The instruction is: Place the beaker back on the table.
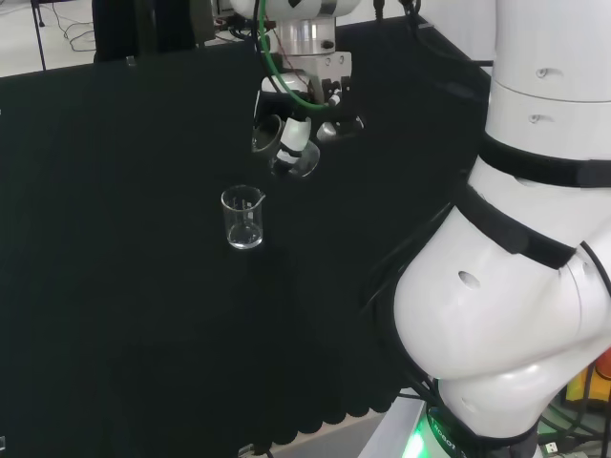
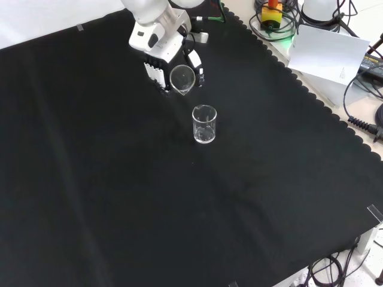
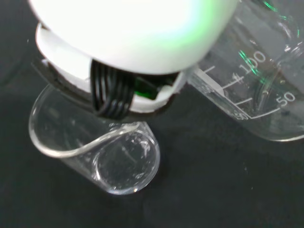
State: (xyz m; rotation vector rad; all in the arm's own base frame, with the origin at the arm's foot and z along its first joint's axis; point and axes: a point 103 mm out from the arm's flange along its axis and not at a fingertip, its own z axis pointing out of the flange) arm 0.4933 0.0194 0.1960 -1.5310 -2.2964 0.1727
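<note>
The hand (image 1: 304,95) hangs above the black cloth, its fingers curled round a clear beaker (image 1: 296,162) that is tilted off upright. In the front view the hand (image 2: 157,64) comes in from the top, and the held beaker (image 2: 182,78) turns its mouth towards the camera. A second clear beaker (image 1: 242,218) stands upright on the cloth, apart from the hand, just in front of it in the front view (image 2: 204,124). In the wrist view, a beaker with printed marks (image 3: 256,90) is close beside the blurred white hand (image 3: 133,38), and the other beaker (image 3: 99,152) lies farther off against the cloth.
The arm's own white links (image 1: 535,239) take up the right of the head view. The cloth's scalloped edge (image 2: 311,101) runs down the right of the front view, with a white box (image 2: 328,52) and cables beyond it. Bare cloth (image 2: 119,191) spreads around the standing beaker.
</note>
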